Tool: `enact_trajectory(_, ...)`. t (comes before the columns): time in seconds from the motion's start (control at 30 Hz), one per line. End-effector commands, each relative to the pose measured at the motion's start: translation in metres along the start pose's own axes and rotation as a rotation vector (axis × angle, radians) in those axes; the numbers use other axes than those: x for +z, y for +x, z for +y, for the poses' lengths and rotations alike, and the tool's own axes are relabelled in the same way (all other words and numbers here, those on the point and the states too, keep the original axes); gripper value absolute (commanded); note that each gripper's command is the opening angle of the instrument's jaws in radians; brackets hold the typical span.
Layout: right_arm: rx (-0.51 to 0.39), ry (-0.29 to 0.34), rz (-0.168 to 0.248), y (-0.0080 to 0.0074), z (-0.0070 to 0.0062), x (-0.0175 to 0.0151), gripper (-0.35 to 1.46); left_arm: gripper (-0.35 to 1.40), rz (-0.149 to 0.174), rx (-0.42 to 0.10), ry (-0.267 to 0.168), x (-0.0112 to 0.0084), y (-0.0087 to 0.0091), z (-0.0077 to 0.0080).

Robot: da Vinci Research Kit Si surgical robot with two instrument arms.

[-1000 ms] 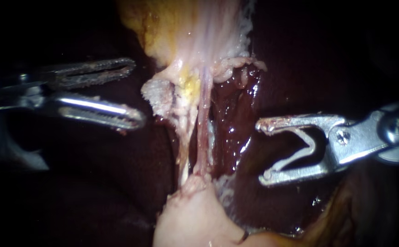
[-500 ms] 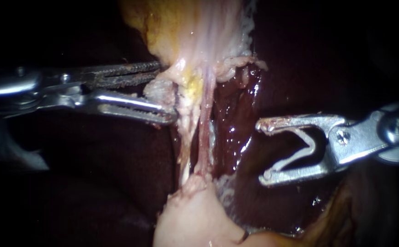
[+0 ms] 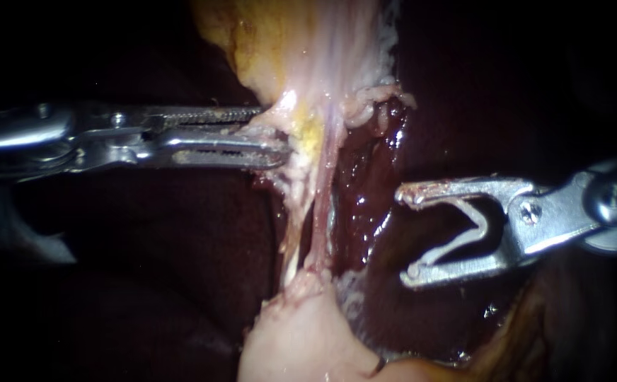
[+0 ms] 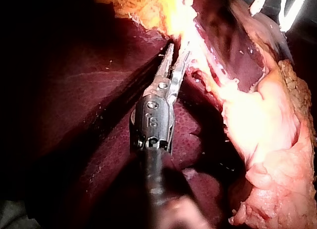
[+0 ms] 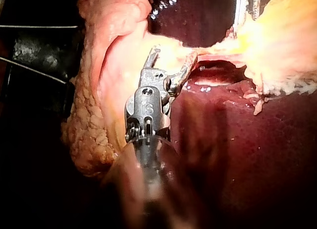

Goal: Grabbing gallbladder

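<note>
The gallbladder (image 3: 301,42), pale and yellowish, hangs from the top of the endoscope view and narrows into two thin stretched tubes (image 3: 319,205). My left instrument (image 3: 277,134) comes in level from the left, its toothed jaws shut on the ragged pale edge of the gallbladder's narrow end. In the left wrist view the left instrument (image 4: 176,53) has its jaws nearly together, their tips buried in that bright tissue. My right instrument (image 3: 409,233) hovers to the right of the tubes, apart from them. Its jaws are open wide, with a pale V-shaped strip lining their inside.
Dark red liver (image 3: 146,269) surrounds the site, wet and glistening beside the tubes. A pale pink lump of tissue (image 3: 294,339) lies where the tubes end below. In the right wrist view, lumpy fatty tissue (image 5: 94,115) lies beside my right instrument (image 5: 171,60).
My left instrument advanced rightward to the gallbladder's narrow end and its jaws came together on the pale edge. That edge is now drawn slightly. The right instrument has not moved.
</note>
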Motion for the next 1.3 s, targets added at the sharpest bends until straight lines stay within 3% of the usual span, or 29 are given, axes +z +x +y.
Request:
enact_trajectory(0.03,0.0,0.0,0.0,0.0,0.0,0.0,0.46,-0.17,-0.003,0.001,-0.002,-0.0003,0.0001,0.0)
enact_trajectory(0.07,0.0,0.0,0.0,0.0,0.0,0.0,0.46,-0.32,-0.009,0.001,-0.005,-0.0005,0.0001,0.0)
enact_trajectory(0.1,0.0,0.0,0.0,0.0,0.0,0.0,0.46,-0.35,-0.012,0.0,-0.006,-0.0006,0.0001,0.0)
enact_trajectory(0.3,0.0,0.0,0.0,0.0,0.0,0.0,0.46,-0.35,-0.032,0.002,-0.01,-0.0016,0.0007,0.0002)
enact_trajectory(0.53,0.0,0.0,0.0,0.0,0.0,0.0,0.46,-0.35,-0.036,-0.033,-0.018,-0.0028,0.0016,0.0011)
enact_trajectory(0.77,0.0,0.0,0.0,0.0,0.0,0.0,0.46,-0.35,-0.045,-0.047,-0.03,-0.0057,0.0034,0.0009)
enact_trajectory(1.03,0.0,0.0,0.0,0.0,0.0,0.0,0.46,-0.35,-0.007,-0.063,-0.011,-0.0096,0.0056,-0.0006)
enact_trajectory(1.3,0.0,0.0,0.0,0.0,0.0,0.0,0.46,-0.35,-0.006,-0.07,-0.008,-0.01,0.0057,-0.0005)
